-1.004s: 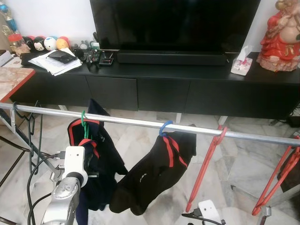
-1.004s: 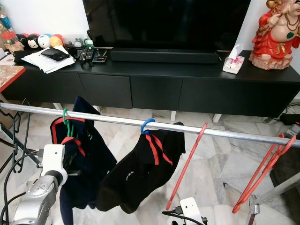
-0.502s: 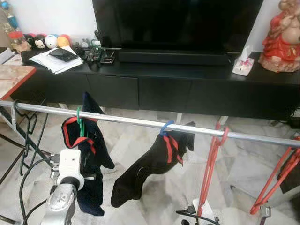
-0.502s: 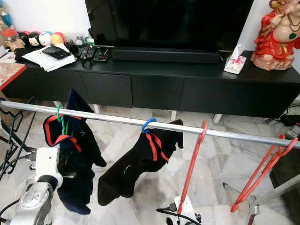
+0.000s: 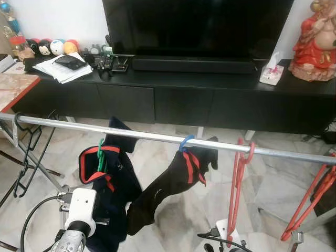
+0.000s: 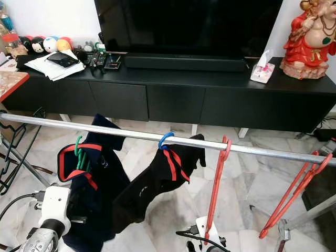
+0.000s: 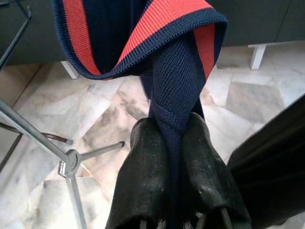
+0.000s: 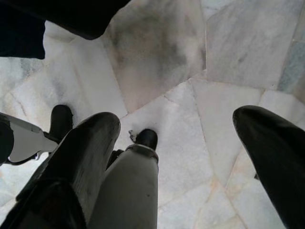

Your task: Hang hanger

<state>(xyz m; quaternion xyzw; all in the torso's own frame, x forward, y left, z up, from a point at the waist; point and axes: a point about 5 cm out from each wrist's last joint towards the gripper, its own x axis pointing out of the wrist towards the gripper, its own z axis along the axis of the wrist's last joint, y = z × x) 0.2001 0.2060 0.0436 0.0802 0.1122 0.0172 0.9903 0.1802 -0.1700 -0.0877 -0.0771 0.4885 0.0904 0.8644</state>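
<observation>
Our left gripper (image 7: 174, 143) clenches the navy shirt (image 5: 113, 181), whose green hanger (image 5: 100, 152) seems just below the rail (image 5: 157, 137), at 7 o'clock. Right gripper (image 8: 176, 138) is released over bare floor (image 8: 157, 52). Hook hard to resolve.

The left arm (image 5: 71, 236) is a silver metal tube ending in a white boxy wrist block, with a black cable looping out beside that block. The left gripper (image 7: 177, 183) has two long, glossy black, rounded fingers. The right gripper (image 8: 181, 157) has equally black, glossy fingers; black cables trail from its white wrist housing (image 5: 224, 233).
</observation>
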